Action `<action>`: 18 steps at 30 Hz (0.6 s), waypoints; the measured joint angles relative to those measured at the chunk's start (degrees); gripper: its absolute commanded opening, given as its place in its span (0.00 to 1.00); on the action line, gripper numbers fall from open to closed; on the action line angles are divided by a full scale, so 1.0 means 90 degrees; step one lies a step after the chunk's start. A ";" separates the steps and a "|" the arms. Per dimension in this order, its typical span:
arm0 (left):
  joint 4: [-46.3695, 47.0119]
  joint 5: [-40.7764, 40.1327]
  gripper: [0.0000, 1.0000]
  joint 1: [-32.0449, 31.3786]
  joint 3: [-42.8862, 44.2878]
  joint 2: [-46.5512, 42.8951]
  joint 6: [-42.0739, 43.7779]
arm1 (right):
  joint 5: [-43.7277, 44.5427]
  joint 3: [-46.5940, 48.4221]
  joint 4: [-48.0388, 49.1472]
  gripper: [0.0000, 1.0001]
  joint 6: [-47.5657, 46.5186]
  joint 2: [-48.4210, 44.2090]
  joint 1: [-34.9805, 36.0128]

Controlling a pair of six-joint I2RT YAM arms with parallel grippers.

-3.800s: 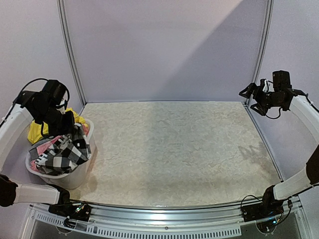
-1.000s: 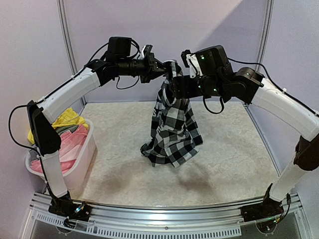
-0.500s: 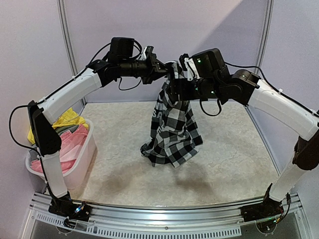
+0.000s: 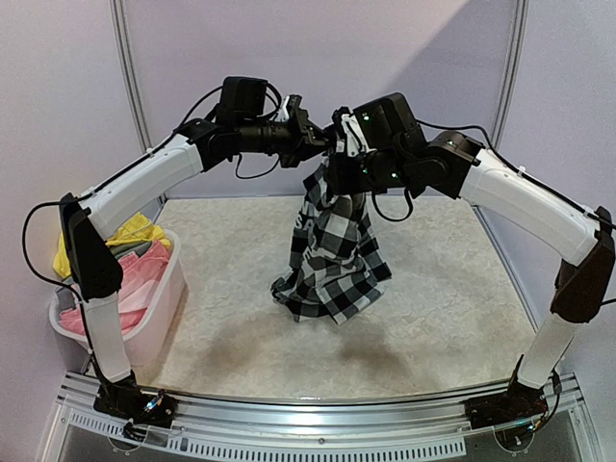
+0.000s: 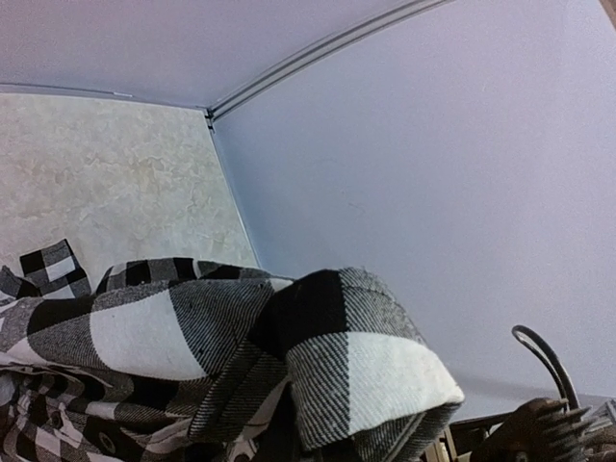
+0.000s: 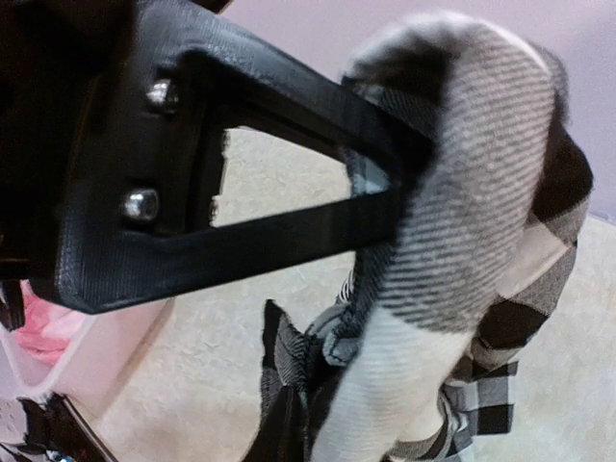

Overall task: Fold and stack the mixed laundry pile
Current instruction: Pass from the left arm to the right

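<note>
Checked shirt (image 4: 332, 250) hangs over tabletop (image 4: 452, 279), grasped by left hand (image 4: 318, 135); whether right hand (image 4: 343, 154) grips we cannot tell; spreading step, next needs a second edge pinched, we judge.

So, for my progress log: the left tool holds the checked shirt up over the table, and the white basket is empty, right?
Not empty: the top external view shows a yellow garment and a pink garment in the white basket. The rest holds.
</note>
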 measured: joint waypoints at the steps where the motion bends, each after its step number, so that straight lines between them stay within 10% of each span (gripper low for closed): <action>1: -0.0007 -0.0007 0.06 -0.0002 0.0000 0.0000 0.0029 | 0.0022 0.0056 -0.0022 0.00 0.0000 0.0015 -0.0002; 7: -0.0401 -0.0097 0.78 -0.0002 0.0000 -0.0049 0.0627 | 0.0095 0.0092 0.0051 0.00 -0.0007 0.0017 -0.0002; 18: -0.1902 -0.1224 0.83 0.0039 -0.1819 -0.1987 0.2429 | 0.1472 0.0840 0.0882 0.00 -0.0335 -0.0024 0.0019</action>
